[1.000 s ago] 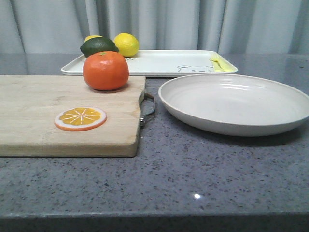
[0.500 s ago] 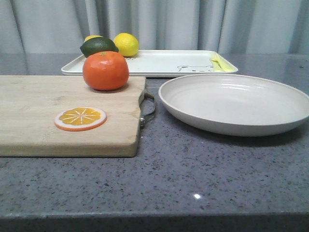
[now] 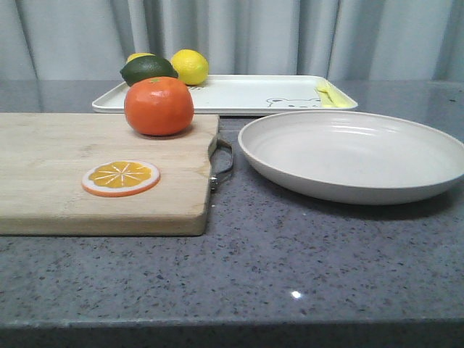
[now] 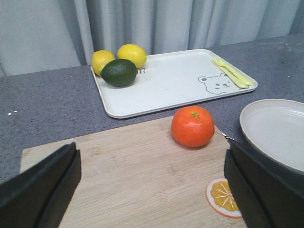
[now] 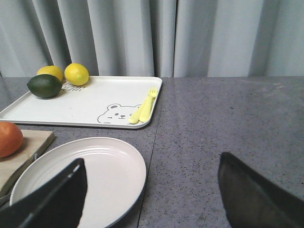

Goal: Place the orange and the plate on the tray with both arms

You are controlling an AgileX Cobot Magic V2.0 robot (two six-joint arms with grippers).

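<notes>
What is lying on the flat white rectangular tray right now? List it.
The white bear-print tray holds two yellow lemons, a dark green avocado and pale yellow cutlery. The avocado covers part of one lemon. The whole orange rests on the wooden cutting board instead.

In the front view the cutting board runs off the left edge, and the orange hides part of the tray rim behind it. The avocado covers most of one lemon. In the right wrist view the orange is cut by the edge and the plate is partly hidden behind a gripper finger. The left wrist view crops the plate.
</notes>
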